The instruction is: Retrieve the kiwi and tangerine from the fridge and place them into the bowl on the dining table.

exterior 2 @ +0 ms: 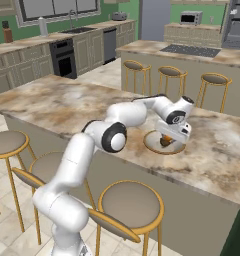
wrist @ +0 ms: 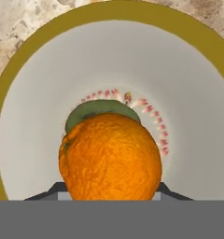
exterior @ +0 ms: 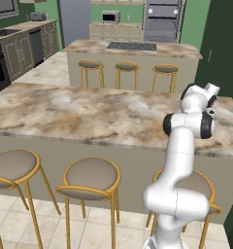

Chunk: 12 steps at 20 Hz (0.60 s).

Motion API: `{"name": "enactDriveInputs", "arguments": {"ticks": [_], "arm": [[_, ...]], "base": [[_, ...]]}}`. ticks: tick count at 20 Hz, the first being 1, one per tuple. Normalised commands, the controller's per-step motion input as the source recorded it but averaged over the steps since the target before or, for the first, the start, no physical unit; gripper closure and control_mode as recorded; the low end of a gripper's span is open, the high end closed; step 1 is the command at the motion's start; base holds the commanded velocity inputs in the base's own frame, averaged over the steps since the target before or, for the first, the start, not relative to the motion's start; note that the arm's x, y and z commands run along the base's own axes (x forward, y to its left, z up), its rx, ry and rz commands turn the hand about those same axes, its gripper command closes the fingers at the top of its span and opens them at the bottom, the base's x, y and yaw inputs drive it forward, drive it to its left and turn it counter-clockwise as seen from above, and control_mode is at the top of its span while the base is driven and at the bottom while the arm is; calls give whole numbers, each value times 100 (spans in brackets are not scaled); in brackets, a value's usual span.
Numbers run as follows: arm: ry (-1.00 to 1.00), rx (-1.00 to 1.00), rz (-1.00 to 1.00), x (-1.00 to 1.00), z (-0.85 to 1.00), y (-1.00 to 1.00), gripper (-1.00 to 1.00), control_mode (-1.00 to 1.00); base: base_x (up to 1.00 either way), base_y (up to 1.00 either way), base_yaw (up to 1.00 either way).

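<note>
My gripper [exterior 2: 168, 138] hangs low over the tan bowl [exterior 2: 151, 145] on the dining table [exterior 2: 67, 105], shut on the tangerine [exterior 2: 165, 141]. In the hand view the tangerine [wrist: 111, 156] sits between the dark fingertips [wrist: 47, 192], just above the bowl's pale inside wall [wrist: 188, 93]. The green-brown kiwi [wrist: 93, 110] lies on the bowl's bottom, half hidden behind the tangerine. The slate-grey fridge [exterior: 74, 22] stands at the far end of the kitchen, also seen in the right base view as the fridge [exterior 2: 154, 17]. In the left base view my own arm covers the bowl.
Gold-legged stools [exterior: 91, 177] line the near side of the dining table [exterior: 65, 112], and more stools [exterior 2: 167, 72] stand at the cooktop island [exterior 2: 192, 52] behind it. Counters with an oven [exterior 2: 62, 57] run along the left wall.
</note>
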Motion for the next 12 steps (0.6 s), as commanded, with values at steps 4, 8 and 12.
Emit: {"name": "enactDriveInputs", "arguments": {"ticks": [4,8,12], "arm": [[1,0,0,29,-59,5,100,-100],[0,-3,0,11,-47,17,100,-100],[0,-13,0,-22,-22,55,100,-100]], "base": [[0,0,0],[0,0,0],[0,0,0]]}}
